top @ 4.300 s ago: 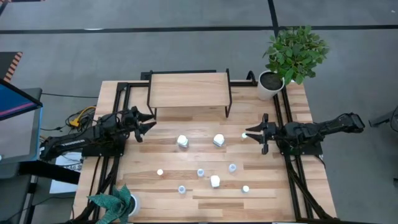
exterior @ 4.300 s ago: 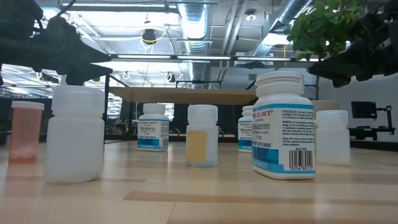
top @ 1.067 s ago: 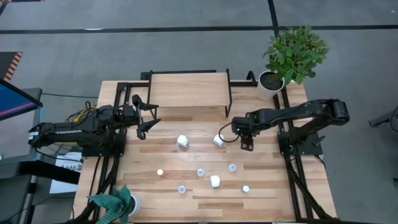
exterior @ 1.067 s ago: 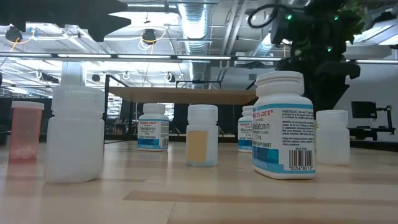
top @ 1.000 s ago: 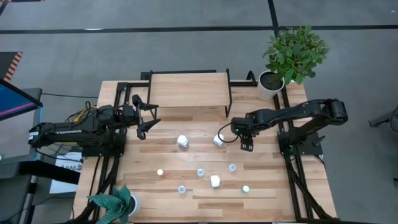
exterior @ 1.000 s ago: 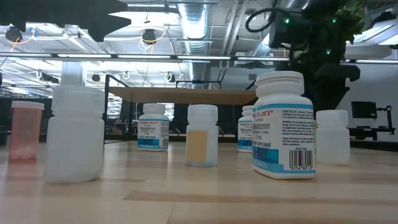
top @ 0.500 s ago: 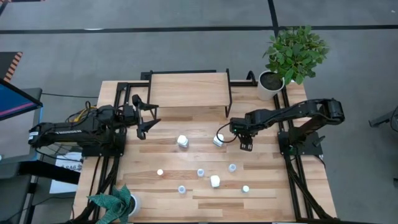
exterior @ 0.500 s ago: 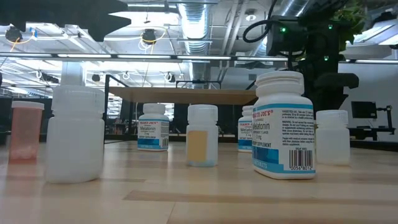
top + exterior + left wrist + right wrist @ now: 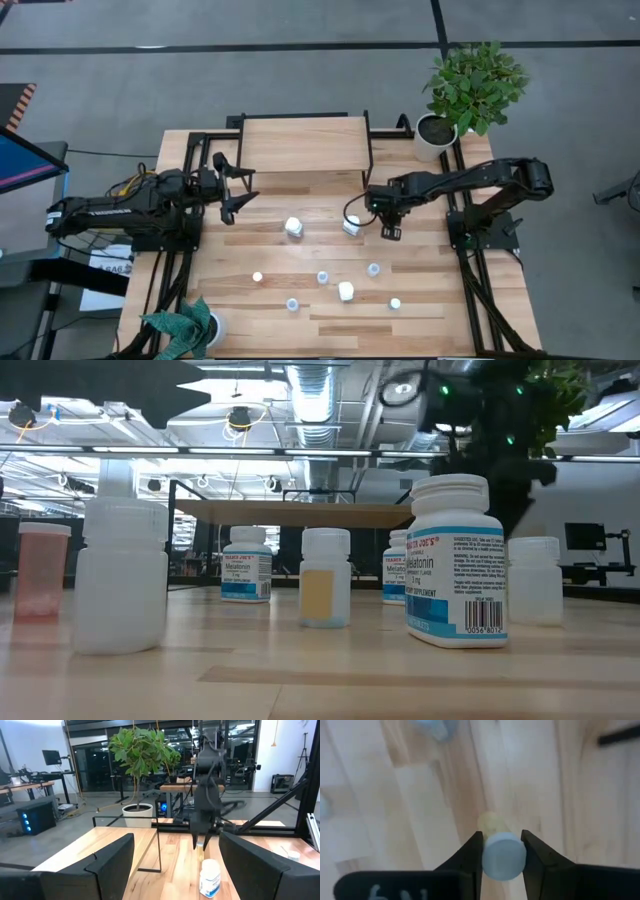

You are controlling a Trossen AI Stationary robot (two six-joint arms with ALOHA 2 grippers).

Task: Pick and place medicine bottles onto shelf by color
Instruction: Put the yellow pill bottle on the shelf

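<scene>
My right gripper (image 9: 386, 222) points down over the table's middle right and is shut on a tiny bottle with a pale blue cap (image 9: 503, 856). A white bottle (image 9: 352, 225) stands just to its left. Another white bottle (image 9: 293, 227) stands at the middle. Several tiny bottles (image 9: 345, 291) stand on their bases toward the near edge. The shelf (image 9: 305, 145) stands on its black legs at the far middle. My left gripper (image 9: 236, 190) is open and empty at the left, near the shelf's left legs. My right gripper pinches the tiny bottle's cap (image 9: 492, 857) between its two fingers, one on each side. The fingers (image 9: 532, 855) come from above, pointing down. The bottle's yellowish body (image 9: 492, 822) hangs upright below the cap. I cannot tell how far it is above the tabletop.
A potted green plant (image 9: 436, 135) stands at the far right corner and another plant (image 9: 190, 325) at the near left corner. In the low view a big labelled bottle (image 9: 455, 565) and a plain white one (image 9: 122, 575) stand closest to the near edge.
My right gripper has moved down and a little toward the table's left with the tiny bottle, closer to the white bottle beside it. It stays shut and pointing down.
</scene>
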